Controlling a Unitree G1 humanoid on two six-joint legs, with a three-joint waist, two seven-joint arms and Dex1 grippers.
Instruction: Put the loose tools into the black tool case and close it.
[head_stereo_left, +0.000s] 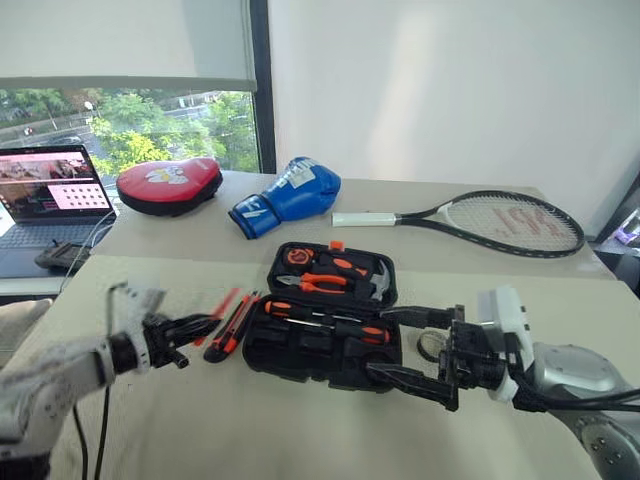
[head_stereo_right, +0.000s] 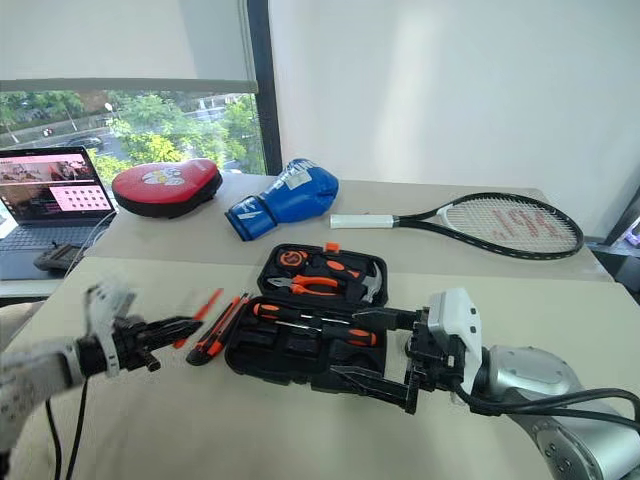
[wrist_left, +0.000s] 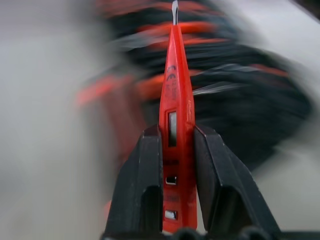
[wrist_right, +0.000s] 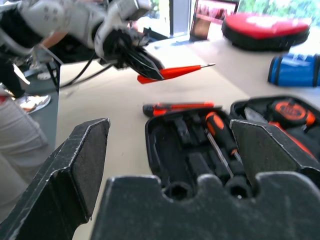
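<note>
The black tool case (head_stereo_left: 262, 345) lies open on the table. Two orange-and-black screwdrivers (head_stereo_left: 322, 323) rest in its near half; pliers, a hammer and a tape measure fill the far half. My left gripper (head_stereo_left: 205, 325) hangs left of the case, shut on the small all-orange screwdriver (wrist_left: 175, 75), whose tip points toward the case. The orange-black utility knife (head_stereo_left: 232, 325) lies on the table between that gripper and the case. My right gripper (head_stereo_left: 402, 348) is open over the case's near right corner, holding nothing. A small dark tape roll (head_stereo_left: 431, 346) lies just behind its fingers, partly hidden.
On the far table lie a tennis racket (head_stereo_left: 500, 220), a blue boxing glove (head_stereo_left: 290, 198) and a red punch pad (head_stereo_left: 170, 185). An open laptop (head_stereo_left: 45, 200) stands at the far left. Bare tabletop lies in front of the case.
</note>
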